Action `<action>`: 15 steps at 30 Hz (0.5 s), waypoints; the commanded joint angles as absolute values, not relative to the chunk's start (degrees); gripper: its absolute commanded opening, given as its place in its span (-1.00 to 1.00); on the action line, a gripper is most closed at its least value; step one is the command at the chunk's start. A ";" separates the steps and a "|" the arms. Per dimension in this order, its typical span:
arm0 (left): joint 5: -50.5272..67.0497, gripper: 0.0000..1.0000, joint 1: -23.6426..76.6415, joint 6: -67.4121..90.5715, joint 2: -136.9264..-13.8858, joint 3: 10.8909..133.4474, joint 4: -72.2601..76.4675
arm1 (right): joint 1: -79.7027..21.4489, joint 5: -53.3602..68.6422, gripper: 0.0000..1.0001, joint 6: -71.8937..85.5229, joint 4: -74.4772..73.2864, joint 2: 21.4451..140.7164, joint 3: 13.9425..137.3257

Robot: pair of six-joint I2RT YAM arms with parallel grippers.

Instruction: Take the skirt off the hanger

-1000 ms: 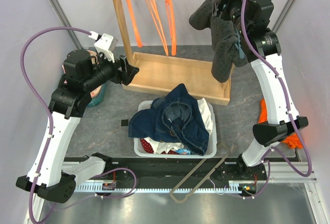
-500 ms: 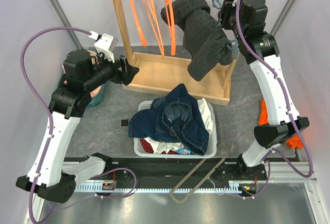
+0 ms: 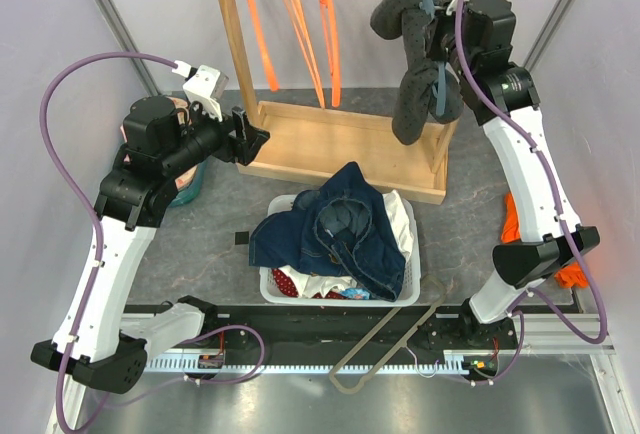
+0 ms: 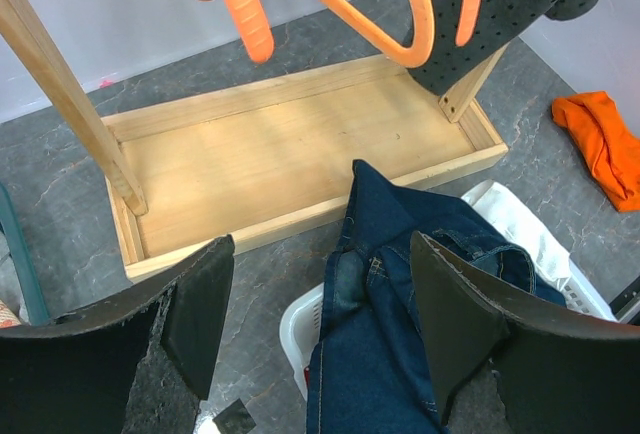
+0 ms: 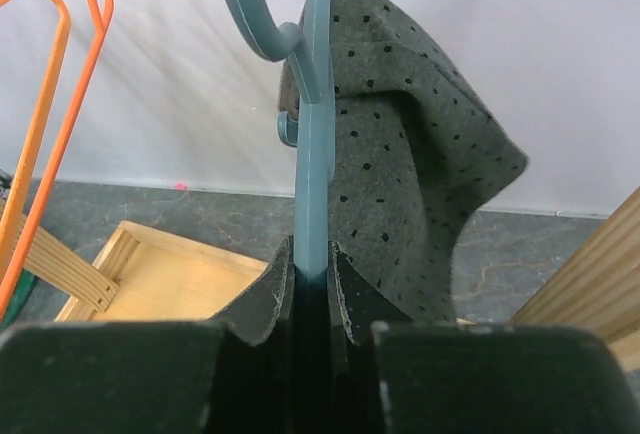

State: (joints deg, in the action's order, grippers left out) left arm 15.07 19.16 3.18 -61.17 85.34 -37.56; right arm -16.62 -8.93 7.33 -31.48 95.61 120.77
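Observation:
A small patch of dark red, white-dotted fabric shows at the front of the white basket [image 3: 268, 281] under blue jeans [image 3: 345, 229]. Three orange hangers [image 3: 300, 24] hang bare on the rail; they also show in the left wrist view as orange hangers [image 4: 400, 14]. My right gripper [image 3: 440, 34] is up at the rail, shut on a grey-blue hanger [image 5: 312, 154] that carries a grey dotted garment [image 5: 420, 154]. The jaws of the right gripper [image 5: 310, 259] press on both sides of the hanger's stem. My left gripper [image 4: 320, 244] hangs open and empty above the basket's far left edge.
The wooden rack [image 3: 330, 144] with its tray base stands behind the basket. An orange cloth [image 3: 510, 219] lies on the floor at the right. A grey-brown hanger [image 3: 385, 339] lies at the front edge. A teal bin [image 3: 185, 179] sits behind the left arm.
The grey dotted garment swung out to the left and dropped back to hang by the right post. My right gripper closed on the grey-blue hanger. The left arm stayed still.

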 commanded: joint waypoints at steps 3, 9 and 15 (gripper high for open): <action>14.59 0.54 19.34 1.58 -60.29 85.08 -35.77 | -16.79 -6.86 -1.00 6.94 -19.96 91.06 119.70; 14.50 0.54 19.34 1.67 -60.03 85.08 -35.77 | -16.88 -5.19 -1.00 6.94 -18.63 92.11 125.68; 14.41 0.54 19.34 1.67 -59.59 84.38 -35.86 | -16.88 -3.00 -1.00 8.52 -17.49 89.92 124.99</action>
State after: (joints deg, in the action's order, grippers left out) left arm 15.07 19.16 3.18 -60.84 84.82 -37.58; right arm -17.02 -4.93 7.33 -28.23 94.50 121.69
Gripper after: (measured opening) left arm 0.771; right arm 0.158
